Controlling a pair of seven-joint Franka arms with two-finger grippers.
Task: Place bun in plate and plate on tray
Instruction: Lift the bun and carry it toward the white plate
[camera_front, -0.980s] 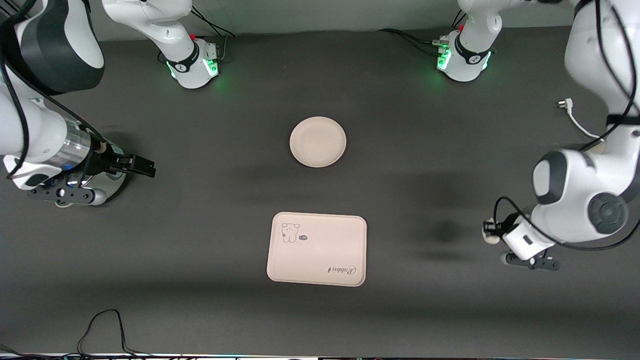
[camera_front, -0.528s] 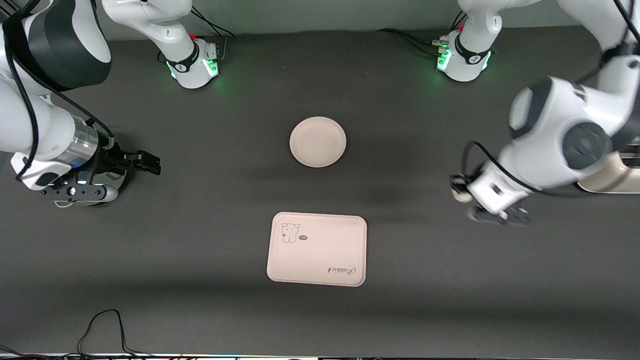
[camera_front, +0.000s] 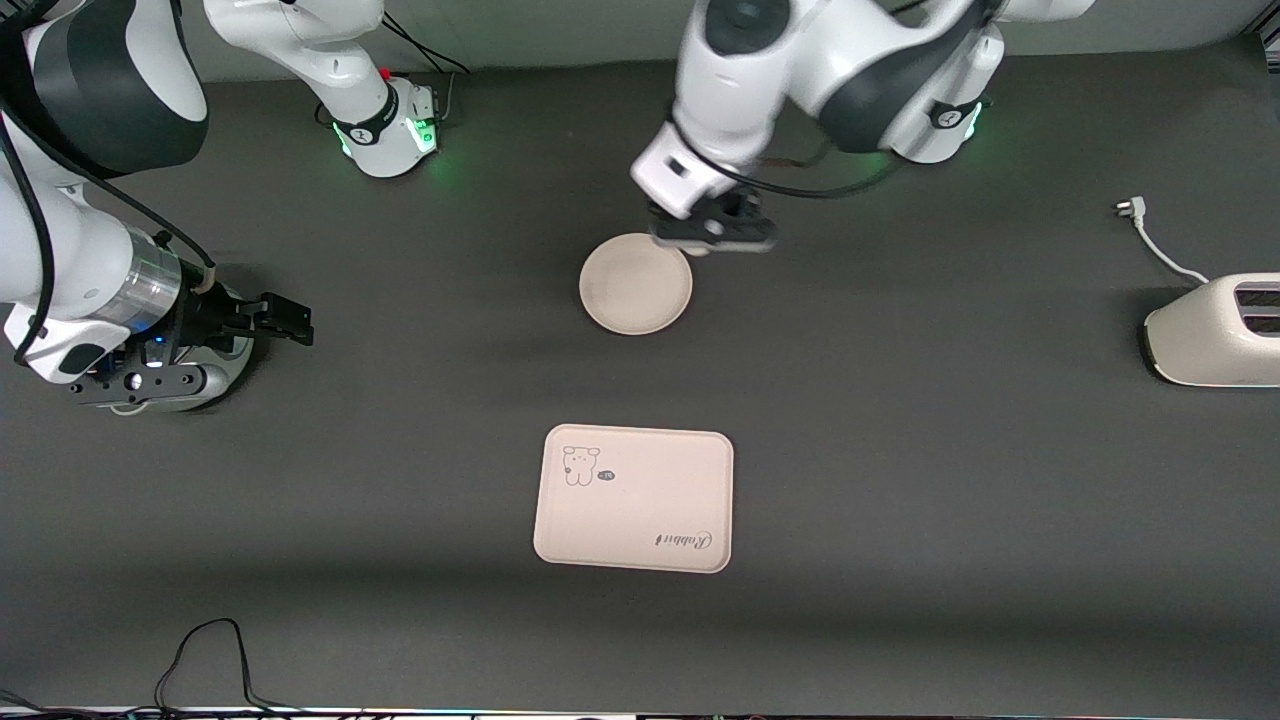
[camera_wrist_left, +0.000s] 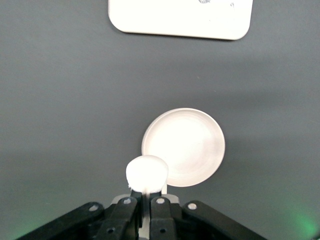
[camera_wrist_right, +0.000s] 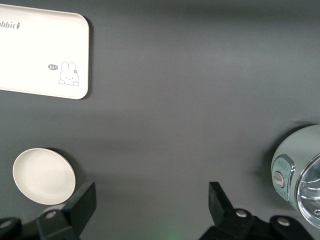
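While the bun (camera_wrist_left: 146, 173) is held tight by the left gripper (camera_wrist_left: 145, 196) over the plate's (camera_front: 635, 284) rim, the right gripper (camera_wrist_right: 150, 207) is kept wide, waiting. Next, the bun must be lowered inside.

Bun (camera_wrist_left: 146, 173): small, round, soft-looking white lump, smooth. It's up in the air, pinched betw. the left gripper's (camera_wrist_left: 145, 200) two black fingers, right over the plate's edge on the side by the robot bases. Plate (camera_front: 635, 283): round, flat-ish, cream color w/ a little raised rim, nothing in it, sits flat on the dark table (camera_front: 900, 520) near the middle. Tray (camera_front: 634, 498): pale pink rectangle w/ round corners, a tiny bunny drawing in one corner & "Rabbit" written in another. Lies flat, nothing on it, closer to the front camera than the plate, w/ bare table betw. them.
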